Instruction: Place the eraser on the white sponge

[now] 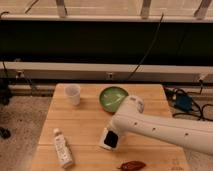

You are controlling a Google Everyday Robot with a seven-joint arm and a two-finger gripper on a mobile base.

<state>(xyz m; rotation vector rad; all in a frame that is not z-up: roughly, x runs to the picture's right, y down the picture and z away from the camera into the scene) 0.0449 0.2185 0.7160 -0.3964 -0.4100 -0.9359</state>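
Observation:
The small black eraser [113, 139] shows at the front middle of the wooden table [80, 122]. It lies against the white sponge [103, 141], a pale pad that shows just left of and below it. My gripper [112, 131] is at the end of the white arm [160, 127], which reaches in from the right. The gripper sits directly over the eraser and sponge and hides their upper parts. I cannot tell whether the eraser rests on the sponge or is still held.
A white cup [73, 93] stands at the back left and a green bowl [113, 98] at the back middle. A long white bottle [62, 147] lies at the front left. A reddish-brown pepper-shaped item [131, 165] lies at the front edge. Cables run on the floor to the right.

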